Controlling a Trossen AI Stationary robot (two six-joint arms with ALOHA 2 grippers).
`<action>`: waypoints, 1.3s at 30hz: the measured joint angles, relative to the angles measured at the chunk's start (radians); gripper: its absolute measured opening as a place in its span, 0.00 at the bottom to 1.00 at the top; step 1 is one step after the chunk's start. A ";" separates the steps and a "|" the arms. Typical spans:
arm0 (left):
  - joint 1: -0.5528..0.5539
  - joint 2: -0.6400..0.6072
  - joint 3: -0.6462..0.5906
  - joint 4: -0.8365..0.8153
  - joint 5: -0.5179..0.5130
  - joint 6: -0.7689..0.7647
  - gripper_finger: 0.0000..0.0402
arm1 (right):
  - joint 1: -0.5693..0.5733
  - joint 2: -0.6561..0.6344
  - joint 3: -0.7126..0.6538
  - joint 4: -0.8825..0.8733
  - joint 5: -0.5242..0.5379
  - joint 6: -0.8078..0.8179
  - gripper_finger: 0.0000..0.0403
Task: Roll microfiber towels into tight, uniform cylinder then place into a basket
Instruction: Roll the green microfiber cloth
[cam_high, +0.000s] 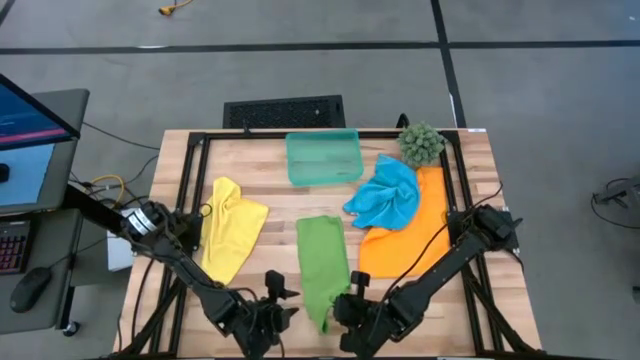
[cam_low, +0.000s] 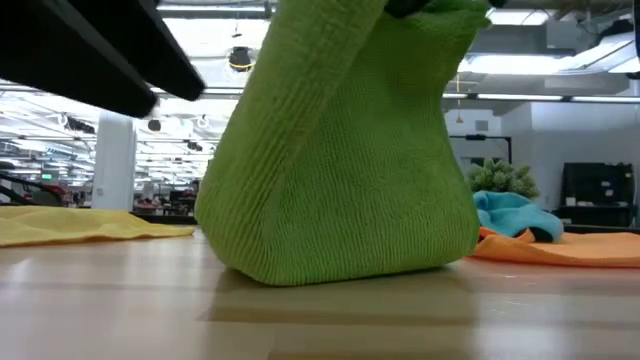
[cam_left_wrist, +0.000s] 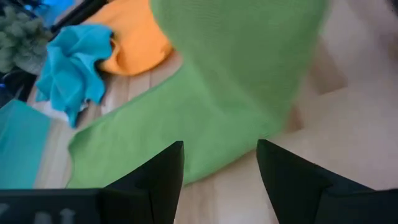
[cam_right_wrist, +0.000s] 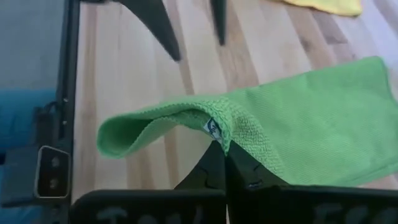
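While the right gripper (cam_right_wrist: 225, 163) has its jaws closed on the bright green microfiber towel's (cam_high: 323, 262) near edge and the left gripper (cam_left_wrist: 220, 163) waits open, no towel is rolled; the translucent teal plastic basket (cam_high: 323, 181) holds nothing.

Green microfiber towel (cam_high: 323, 262): folded into a long strip near the table centre, running from 12 to 6 o'clock, near end lifted off the wood and draped in a soft fold, pinched there between the closed fingers of the right gripper (cam_right_wrist: 219, 163). Yellow towel (cam_high: 230, 226): at 9 o'clock of the green strip, loosely flat, one corner turned up. Sky-blue towel (cam_high: 387, 195): crumpled in a heap at 2 o'clock, resting partly on the orange towel (cam_high: 408, 236), spread flat at 3 o'clock. Basket (cam_high: 323, 158): translucent teal rectangle, upright, at 12 o'clock, just beyond the green strip's far end, holding no towel.
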 joint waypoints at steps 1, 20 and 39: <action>0.009 0.000 -0.017 0.019 -0.009 0.003 0.49 | 0.004 0.000 0.000 -0.001 -0.005 0.006 0.02; 0.179 0.000 -0.218 0.304 0.134 -0.029 0.49 | 0.020 0.000 0.000 -0.043 0.045 0.037 0.02; 0.184 0.000 -0.373 0.538 0.191 -0.124 0.49 | -0.058 0.000 0.000 -0.074 0.063 0.034 0.02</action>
